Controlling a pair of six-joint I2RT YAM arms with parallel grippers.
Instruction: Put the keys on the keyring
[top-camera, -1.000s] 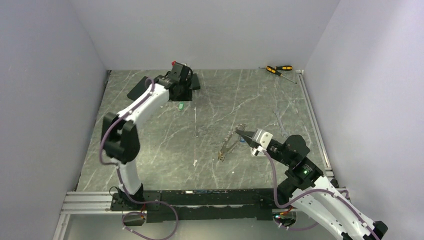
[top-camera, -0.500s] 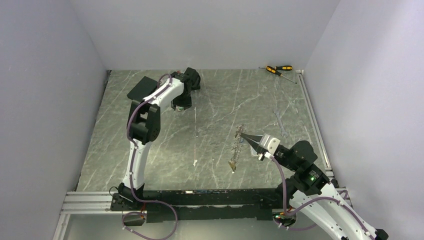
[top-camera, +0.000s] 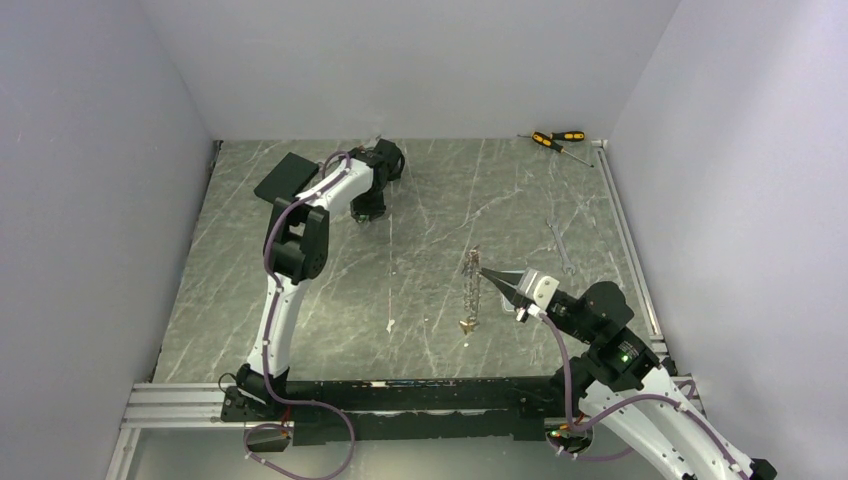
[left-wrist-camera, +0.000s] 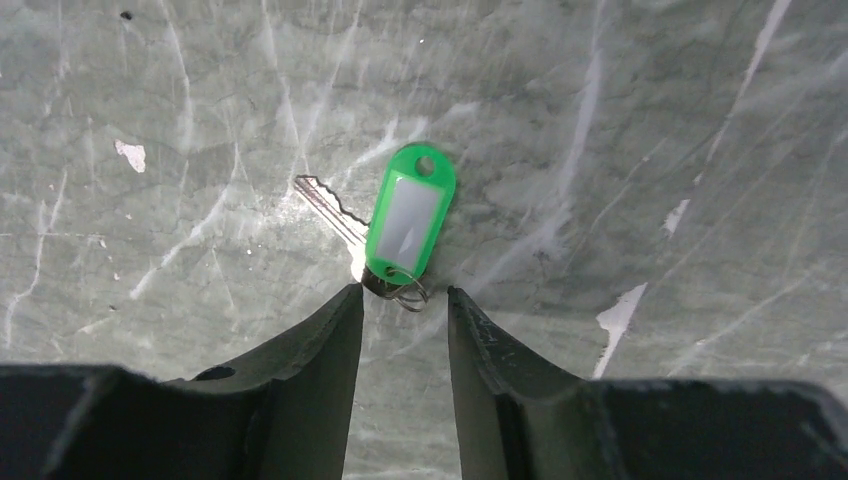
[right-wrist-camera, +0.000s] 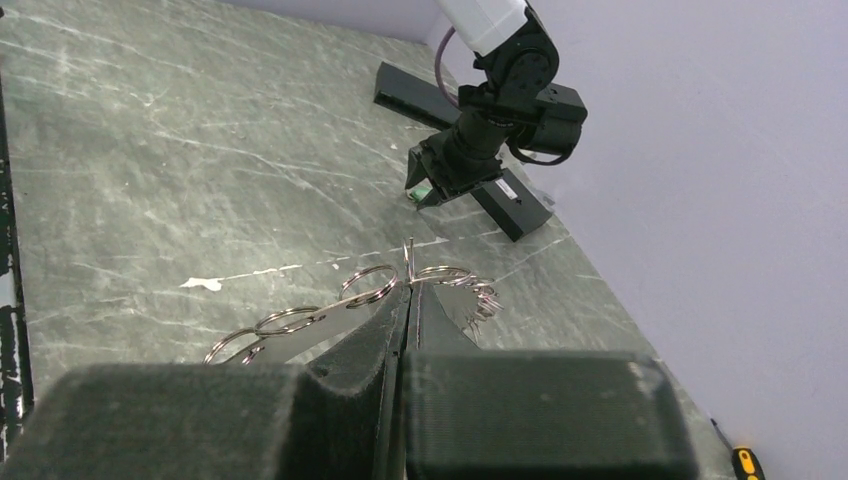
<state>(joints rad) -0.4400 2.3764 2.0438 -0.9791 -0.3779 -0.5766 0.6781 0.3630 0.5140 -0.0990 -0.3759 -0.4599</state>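
Left pincer (left-wrist-camera: 405, 293), jaws apart, at a small silver key with green plastic tag (left-wrist-camera: 409, 213); right pincer (right-wrist-camera: 408, 292) clamped on a grey metal keyring of linked wire loops (right-wrist-camera: 478, 293).
Left wrist view shows blade and tag whole, flat on the grey marbled table (left-wrist-camera: 650, 120), split ring between the parted fingertips; overhead, just left of centre, the pincer covers them. Right wrist view resolves separate loops either side of the closed fingers; overhead the keyring reads as a thin strip, right of centre, well apart from the key.
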